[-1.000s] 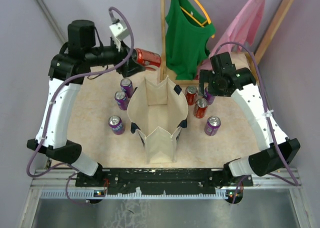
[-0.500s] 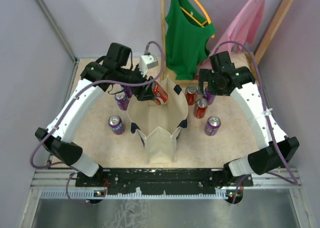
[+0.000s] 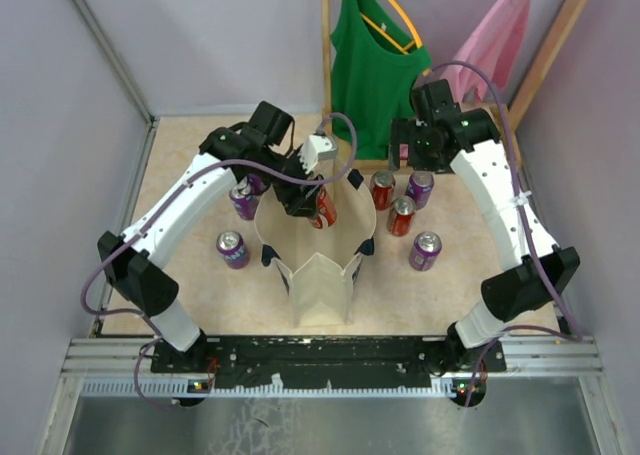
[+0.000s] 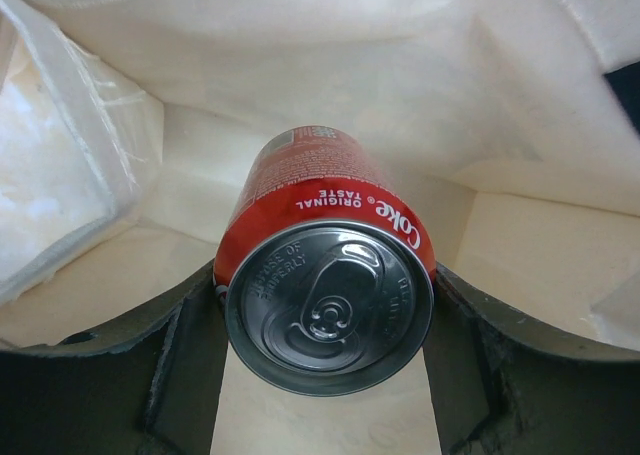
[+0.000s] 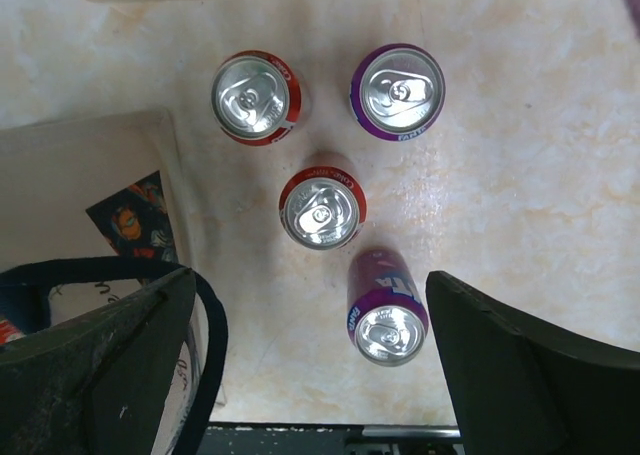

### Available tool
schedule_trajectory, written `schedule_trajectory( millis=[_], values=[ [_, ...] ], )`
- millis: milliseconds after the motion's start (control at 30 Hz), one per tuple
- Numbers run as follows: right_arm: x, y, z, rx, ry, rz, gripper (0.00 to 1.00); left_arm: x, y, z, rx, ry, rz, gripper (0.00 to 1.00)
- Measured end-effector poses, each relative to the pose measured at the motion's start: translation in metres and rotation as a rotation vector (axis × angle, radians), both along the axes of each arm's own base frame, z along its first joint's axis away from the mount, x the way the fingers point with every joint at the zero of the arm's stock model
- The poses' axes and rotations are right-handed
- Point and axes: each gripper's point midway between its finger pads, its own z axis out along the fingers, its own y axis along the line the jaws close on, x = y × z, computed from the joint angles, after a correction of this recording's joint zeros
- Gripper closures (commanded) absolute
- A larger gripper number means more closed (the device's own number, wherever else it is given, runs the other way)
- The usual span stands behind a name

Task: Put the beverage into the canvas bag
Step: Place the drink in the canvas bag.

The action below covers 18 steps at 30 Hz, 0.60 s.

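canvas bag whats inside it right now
A red Coke can, gripped by the left hand, hangs inside the canvas bag, cream walls around it. No other contents show; can and hand hide part of the floor.

Left arm point(image 3: 172, 213) and right arm point(image 3: 505, 210) are clad in white shells with black joints; purple cables point(image 3: 462, 64) are looped alongside; the right end effector point(image 5: 310, 280) is dark.

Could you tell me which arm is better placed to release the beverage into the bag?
Left: the left gripper holds the red Coke can inside the canvas bag; the right gripper hangs open above loose cans outside.
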Motion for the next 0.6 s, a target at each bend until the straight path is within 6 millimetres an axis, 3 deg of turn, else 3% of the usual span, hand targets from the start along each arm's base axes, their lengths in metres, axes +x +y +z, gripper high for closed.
schedule_trajectory(
  millis=[200,433,600],
  values=[
    [0.004,0.001,0.014,0.006,-0.019,-0.001,0.01,-0.003,0.007,-0.028,0.076,0.035,0.005,1.0],
    [0.006,0.003,0.007,0.003,0.002,0.004,0.01,-0.013,0.008,-0.06,0.166,0.046,-0.002,1.0],
    [0.008,0.006,0.003,0.006,0.015,0.012,0.01,0.0,0.004,-0.084,0.225,0.039,0.026,1.0]
  ],
)
